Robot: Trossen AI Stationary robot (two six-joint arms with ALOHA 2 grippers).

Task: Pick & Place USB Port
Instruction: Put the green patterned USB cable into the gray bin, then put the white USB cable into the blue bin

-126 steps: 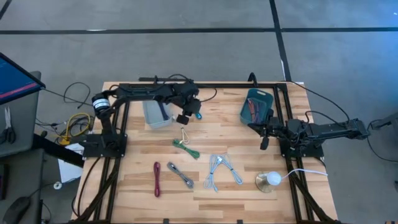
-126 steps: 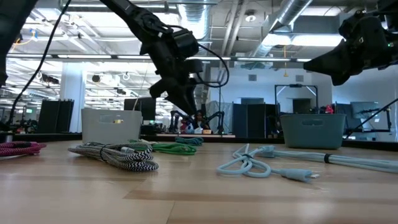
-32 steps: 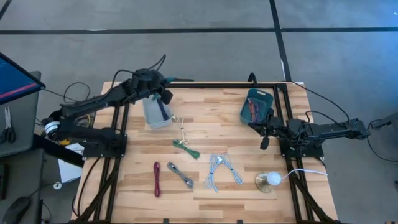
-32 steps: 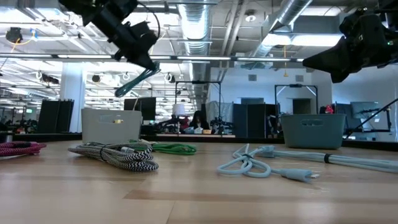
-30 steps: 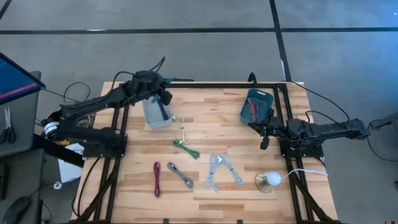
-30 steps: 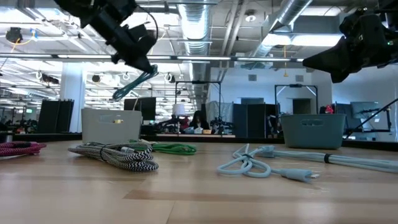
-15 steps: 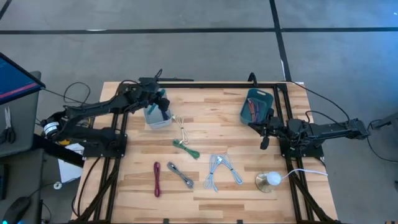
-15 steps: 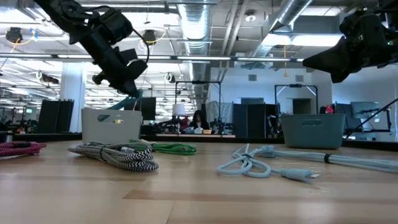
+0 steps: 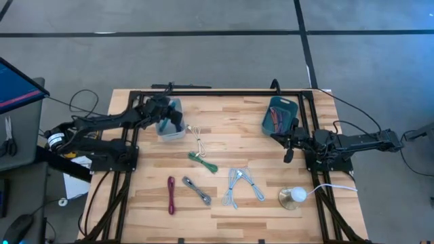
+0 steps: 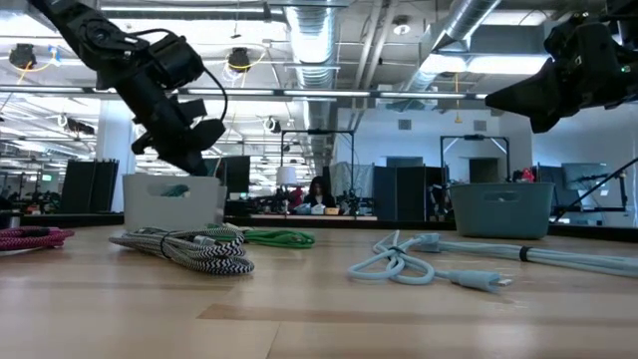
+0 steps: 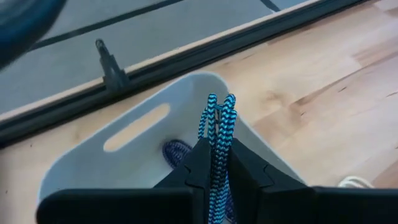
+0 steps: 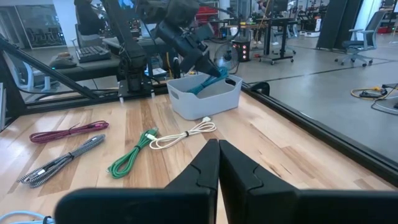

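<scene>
gripping one blue cable point(image 11: 216, 134) over the white bin point(image 9: 166, 129), the left claw point(image 9: 171, 122) (right claw point(image 9: 286, 150) shut), five cables lie loose.

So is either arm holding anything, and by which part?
The left gripper pinches a blue braided cable near its folded end, over the white bin. The right gripper holds nothing.

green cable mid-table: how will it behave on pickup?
Likely floppy: the green cable lies in a loose folded bundle, so the ends would probably dangle. Probably light, being thin. Unlikely to roll; it lies flat on the table, touching the white cable.
</scene>
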